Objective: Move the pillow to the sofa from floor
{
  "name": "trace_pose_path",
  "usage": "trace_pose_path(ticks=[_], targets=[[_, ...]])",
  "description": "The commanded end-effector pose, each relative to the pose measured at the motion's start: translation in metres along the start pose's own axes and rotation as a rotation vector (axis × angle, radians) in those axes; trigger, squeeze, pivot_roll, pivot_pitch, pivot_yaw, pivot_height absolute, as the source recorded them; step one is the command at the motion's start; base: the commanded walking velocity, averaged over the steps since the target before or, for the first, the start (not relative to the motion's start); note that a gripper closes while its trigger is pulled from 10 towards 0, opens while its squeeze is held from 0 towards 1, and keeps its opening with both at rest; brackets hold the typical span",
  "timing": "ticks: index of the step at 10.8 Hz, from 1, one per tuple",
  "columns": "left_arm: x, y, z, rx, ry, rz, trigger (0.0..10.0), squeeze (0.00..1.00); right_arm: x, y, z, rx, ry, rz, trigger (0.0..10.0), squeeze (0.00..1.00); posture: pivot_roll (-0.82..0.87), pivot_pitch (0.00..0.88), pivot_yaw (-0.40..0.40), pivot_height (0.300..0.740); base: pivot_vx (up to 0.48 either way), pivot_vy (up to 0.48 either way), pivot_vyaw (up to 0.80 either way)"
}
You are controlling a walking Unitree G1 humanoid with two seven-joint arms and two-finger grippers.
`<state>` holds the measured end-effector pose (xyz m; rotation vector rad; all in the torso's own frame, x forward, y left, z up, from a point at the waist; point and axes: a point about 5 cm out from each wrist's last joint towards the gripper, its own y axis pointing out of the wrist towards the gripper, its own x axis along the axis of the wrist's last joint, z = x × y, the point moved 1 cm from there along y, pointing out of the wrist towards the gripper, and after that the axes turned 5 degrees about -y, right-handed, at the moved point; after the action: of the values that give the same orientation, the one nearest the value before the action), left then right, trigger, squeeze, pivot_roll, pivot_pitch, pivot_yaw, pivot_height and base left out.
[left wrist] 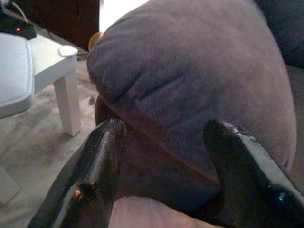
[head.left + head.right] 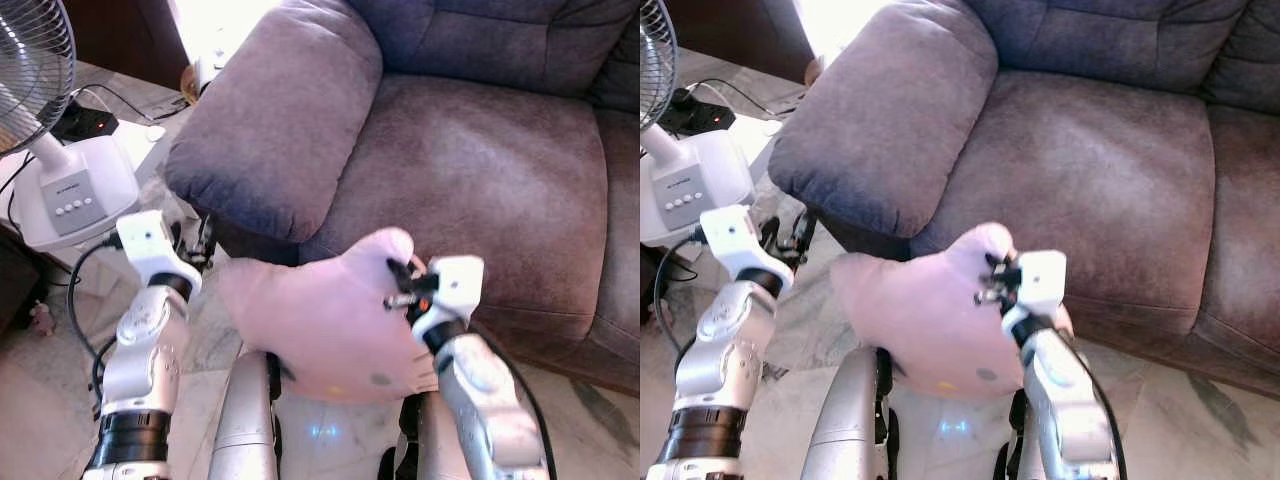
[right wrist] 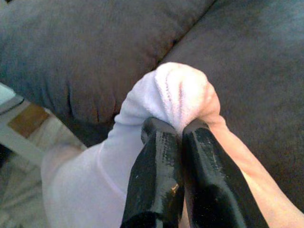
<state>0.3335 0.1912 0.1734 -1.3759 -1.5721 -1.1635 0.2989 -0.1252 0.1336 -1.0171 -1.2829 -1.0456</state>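
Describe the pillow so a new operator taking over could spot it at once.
Start at the big grey-purple sofa and drop to the front edge of its seat, just below the padded armrest. The pillow hangs there, pinched at one corner by the right gripper. It is the only pale pink soft thing among dark upholstery and silver arms.

Soft matt pale-pink cloth pillow (image 2: 320,320); napped grey-purple fabric sofa (image 2: 480,160); glossy black plastic pincer fingers (image 1: 90,175); polished marble floor (image 2: 40,400).

Both arms are silver metal with black bands. Behind each tool, the left tool (image 2: 190,240) and the right tool (image 2: 400,285), sits a white boxy wrist block. Glossy black fingers (image 1: 90,175); black cables trail alongside.
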Motion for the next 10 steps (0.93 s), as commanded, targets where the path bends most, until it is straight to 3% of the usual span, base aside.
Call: trace_pose_path(ticks=[1,3,7,8,10], targets=[[0.000,-0.002,0.004,0.008,0.001,-0.007,10.0,0.00,0.074,-0.001,-0.010,-0.052,-0.013,-0.323,10.0,0.00,0.16,0.174,-0.003,0.608,0.000,0.000,0.00],[0.000,-0.003,0.002,0.005,-0.002,-0.012,10.0,0.00,0.096,0.005,-0.017,-0.082,-0.009,-0.373,10.0,0.00,0.16,0.168,-0.003,0.608,0.000,0.000,0.00],[-0.002,-0.002,-0.003,-0.012,-0.005,-0.011,10.0,0.00,0.117,0.006,-0.021,-0.118,-0.020,-0.430,10.0,0.00,0.15,0.155,0.006,0.608,0.000,0.000,0.00],[-0.005,-0.002,-0.007,-0.038,0.050,-0.002,10.0,0.00,0.098,0.017,-0.026,-0.134,-0.044,-0.367,10.0,0.00,0.16,0.152,0.008,0.608,0.000,0.000,0.00],[-0.003,-0.002,-0.011,-0.057,0.069,-0.009,10.0,0.00,0.087,0.025,-0.033,-0.164,-0.086,-0.326,10.0,0.00,0.16,0.154,0.010,0.608,0.000,0.000,0.00]])
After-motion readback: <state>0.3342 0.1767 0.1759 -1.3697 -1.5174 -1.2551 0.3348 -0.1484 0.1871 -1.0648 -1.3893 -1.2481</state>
